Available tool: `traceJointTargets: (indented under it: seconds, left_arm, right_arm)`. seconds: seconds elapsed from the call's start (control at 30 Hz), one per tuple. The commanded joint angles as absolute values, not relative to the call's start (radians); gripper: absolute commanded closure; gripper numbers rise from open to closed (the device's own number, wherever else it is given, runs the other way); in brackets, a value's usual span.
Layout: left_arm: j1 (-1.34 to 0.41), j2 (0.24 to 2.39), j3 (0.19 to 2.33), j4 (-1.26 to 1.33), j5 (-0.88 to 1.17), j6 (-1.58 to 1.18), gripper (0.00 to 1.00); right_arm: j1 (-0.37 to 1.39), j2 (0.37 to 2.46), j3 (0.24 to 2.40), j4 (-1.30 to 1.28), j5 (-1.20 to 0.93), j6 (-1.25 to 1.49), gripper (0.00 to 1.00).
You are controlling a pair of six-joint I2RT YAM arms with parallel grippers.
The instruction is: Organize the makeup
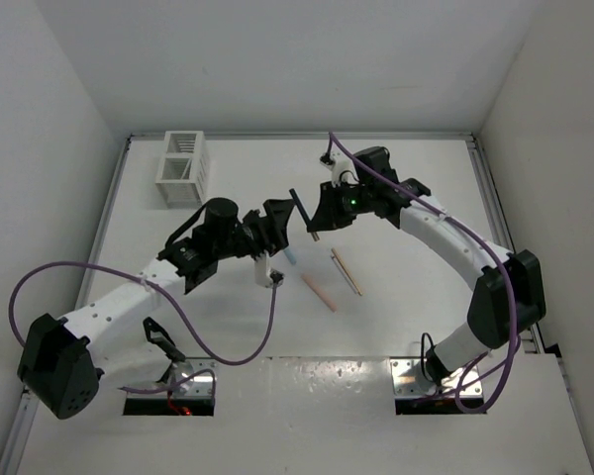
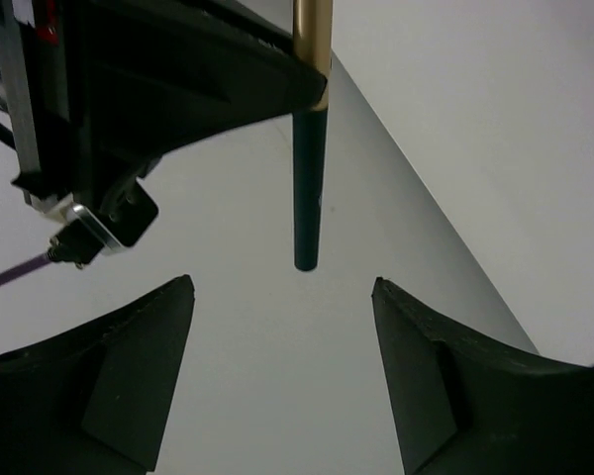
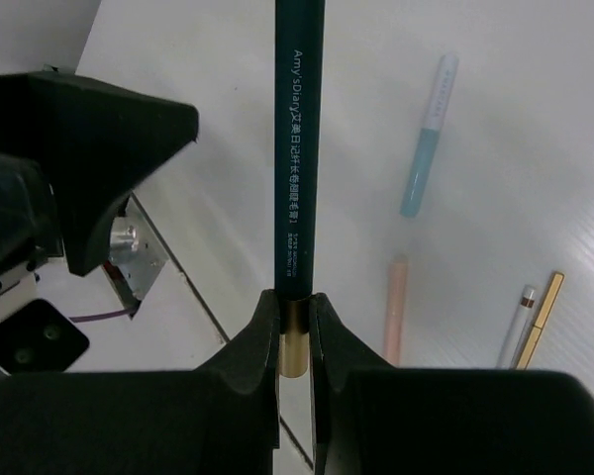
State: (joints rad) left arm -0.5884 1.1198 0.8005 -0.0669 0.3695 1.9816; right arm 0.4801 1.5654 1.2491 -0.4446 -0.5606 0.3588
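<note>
My right gripper (image 3: 294, 315) is shut on a dark green makeup pencil (image 3: 299, 148), gripping it at its gold band and holding it in the air. In the top view that pencil (image 1: 300, 208) hangs between the right gripper (image 1: 315, 224) and my left gripper (image 1: 282, 226). The left gripper (image 2: 282, 297) is open, its fingers (image 2: 129, 376) wide apart; the pencil's tip (image 2: 307, 198) points at the gap from just beyond them, touching neither. On the table lie a light blue pencil (image 3: 426, 148), a salmon pink one (image 3: 396, 307), a white one (image 3: 515, 327) and a gold one (image 3: 540, 315).
A white slatted box (image 1: 183, 166) stands at the back left of the table. The loose pencils (image 1: 332, 279) lie mid-table, below and between the two grippers. White walls close in the table on three sides.
</note>
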Motion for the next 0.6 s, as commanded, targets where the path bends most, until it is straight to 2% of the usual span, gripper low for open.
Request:
traceJointTargets:
  seconds: [0.0,0.2,0.4,0.53,0.57]
  left_arm:
    - [-0.63,1.127,0.799,-0.014,0.379,2.188,0.21]
    - [-0.663,1.181,0.79,-0.003,0.307,2.154,0.21]
    - [-0.695,1.223,0.811,-0.003,0.215,2.134,0.34]
    - [-0.704,1.223,0.811,-0.003,0.193,2.099,0.6]
    - [-0.715,1.223,0.811,-0.003,0.193,2.082,0.77]
  right_arm:
    - [0.494,1.548,1.27,-0.377,-0.609,0.391,1.0]
    - [0.528,1.542,1.256,-0.368,-0.626,0.41,1.0]
    - [0.574,1.523,1.224,-0.325,-0.634,0.44,1.0]
    - [0.584,1.526,1.221,-0.333,-0.63,0.443,1.0]
    - [0.586,1.526,1.22,-0.333,-0.626,0.44,1.0]
